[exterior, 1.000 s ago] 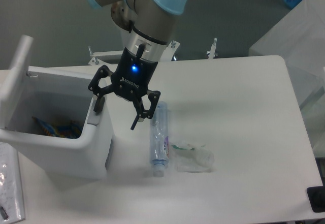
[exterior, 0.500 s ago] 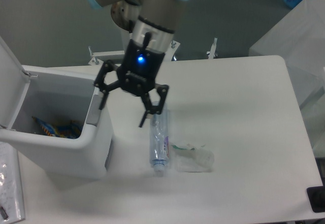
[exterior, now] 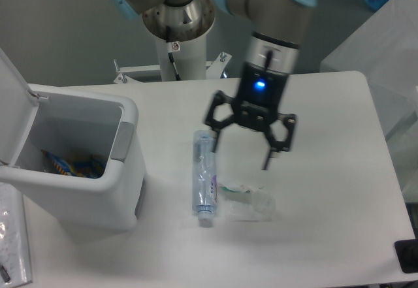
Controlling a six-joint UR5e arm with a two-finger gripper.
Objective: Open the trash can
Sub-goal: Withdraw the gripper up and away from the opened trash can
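Observation:
The trash can [exterior: 85, 190] is a large white boxy bin at the left of the table. Its lid [exterior: 13, 112] stands swung up and back at the far left, so the inside is open. Colourful wrappers [exterior: 68, 165] lie at the bottom. The grey push-button tab [exterior: 122, 142] sits on the right rim. My gripper [exterior: 240, 152] hangs open and empty above the middle of the table, well to the right of the bin, its fingers spread over an empty plastic bottle [exterior: 204, 177] and a crumpled clear wrapper [exterior: 249, 201].
A clear bag [exterior: 12, 242] with small items lies at the front left edge. A dark object [exterior: 407, 255] sits at the front right corner. A white covered block [exterior: 382, 59] stands beyond the table's right edge. The arm's base [exterior: 177, 23] is at the back.
The lid swung fully open and stayed up. My gripper moved away from the bin's button side to the right, over the middle of the table, still open.

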